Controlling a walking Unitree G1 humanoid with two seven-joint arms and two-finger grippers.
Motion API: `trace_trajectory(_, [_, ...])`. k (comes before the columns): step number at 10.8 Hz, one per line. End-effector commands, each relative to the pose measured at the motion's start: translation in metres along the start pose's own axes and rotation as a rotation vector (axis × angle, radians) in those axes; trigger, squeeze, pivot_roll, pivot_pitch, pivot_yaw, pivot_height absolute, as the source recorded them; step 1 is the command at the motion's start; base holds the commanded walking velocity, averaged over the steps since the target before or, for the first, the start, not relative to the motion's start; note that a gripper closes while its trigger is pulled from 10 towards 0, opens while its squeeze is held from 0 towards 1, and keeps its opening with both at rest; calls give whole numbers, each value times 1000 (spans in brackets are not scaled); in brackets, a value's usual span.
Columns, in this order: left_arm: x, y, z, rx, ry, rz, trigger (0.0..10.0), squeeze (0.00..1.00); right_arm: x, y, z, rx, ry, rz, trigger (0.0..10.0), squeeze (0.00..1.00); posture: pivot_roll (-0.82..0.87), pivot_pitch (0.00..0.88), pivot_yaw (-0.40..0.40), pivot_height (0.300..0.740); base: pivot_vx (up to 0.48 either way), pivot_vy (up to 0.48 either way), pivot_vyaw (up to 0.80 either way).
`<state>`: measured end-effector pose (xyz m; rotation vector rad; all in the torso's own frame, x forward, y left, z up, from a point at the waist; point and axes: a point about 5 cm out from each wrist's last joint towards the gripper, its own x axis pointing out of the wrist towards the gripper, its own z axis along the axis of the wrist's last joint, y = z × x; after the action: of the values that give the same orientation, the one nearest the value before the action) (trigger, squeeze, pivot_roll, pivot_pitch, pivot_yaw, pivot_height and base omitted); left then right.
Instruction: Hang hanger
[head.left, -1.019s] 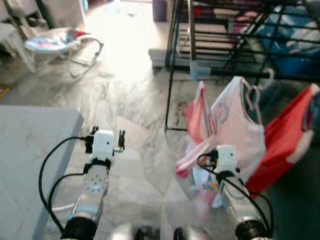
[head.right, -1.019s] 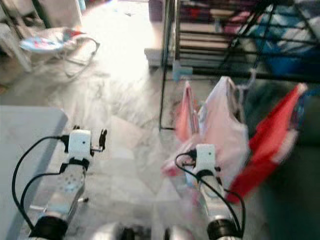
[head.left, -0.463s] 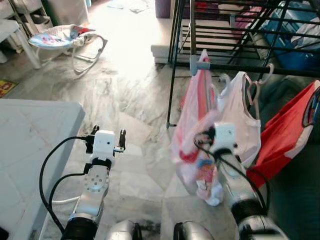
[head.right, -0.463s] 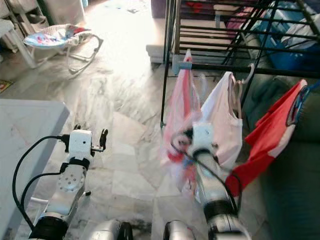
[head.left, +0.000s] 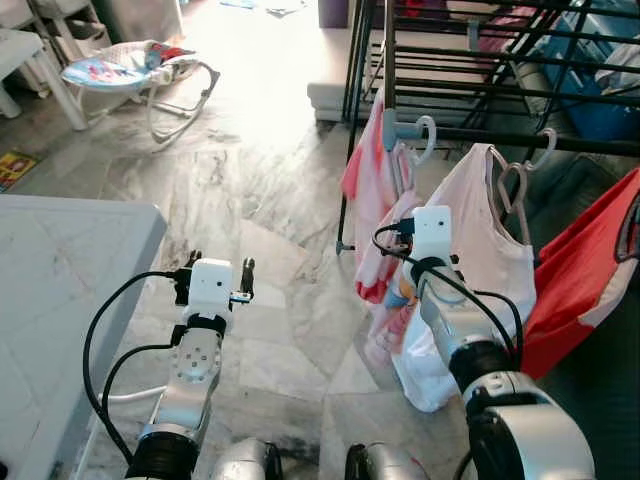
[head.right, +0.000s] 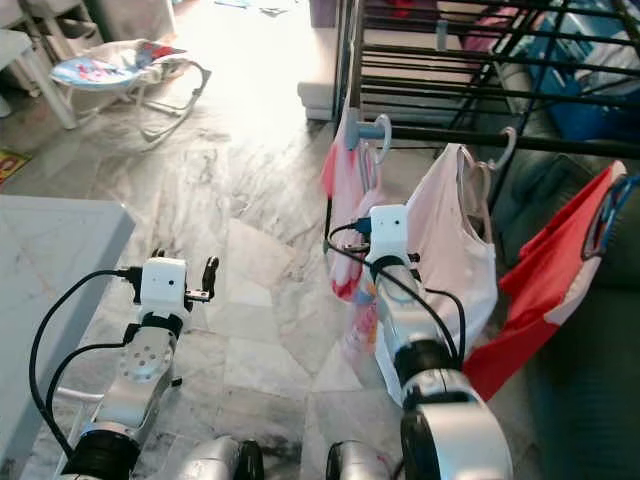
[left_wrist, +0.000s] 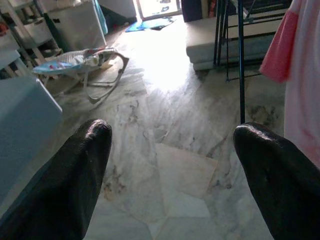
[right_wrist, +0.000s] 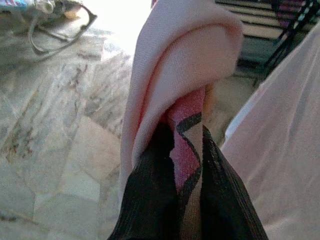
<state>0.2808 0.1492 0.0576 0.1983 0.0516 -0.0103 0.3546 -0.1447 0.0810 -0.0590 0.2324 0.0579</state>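
Note:
A pink garment (head.left: 368, 195) hangs from a pale hanger whose hook (head.left: 427, 130) sits level with the front bar of the black drying rack (head.left: 560, 143), at the bar's left end. Whether the hook rests on the bar I cannot tell. My right gripper (right_wrist: 187, 200) is shut on a fold of that pink garment, with its white wrist box (head.left: 432, 228) just below the bar. Beside it on the same bar hangs a white top (head.left: 485, 235) on its own hanger. My left gripper (left_wrist: 172, 165) is held open over the floor, holding nothing.
A red garment (head.left: 585, 270) hangs at the right over a dark sofa (head.left: 600, 400). A grey table (head.left: 60, 280) stands at my left. A baby bouncer (head.left: 130, 65) sits far left on the marble floor (head.left: 270, 200).
My right gripper has carried the pink garment up and leftward to the left end of the rack bar, beside the white top. The camera has shifted. The left arm has stayed put.

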Motion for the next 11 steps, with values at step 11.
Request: trace_trajectory(11, [-5, 3, -2, 4, 15, 7, 10000, 0, -5, -11, -3, -50, -49, -91, 10000, 0, 26, 138, -13, 740, 0, 0, 0])
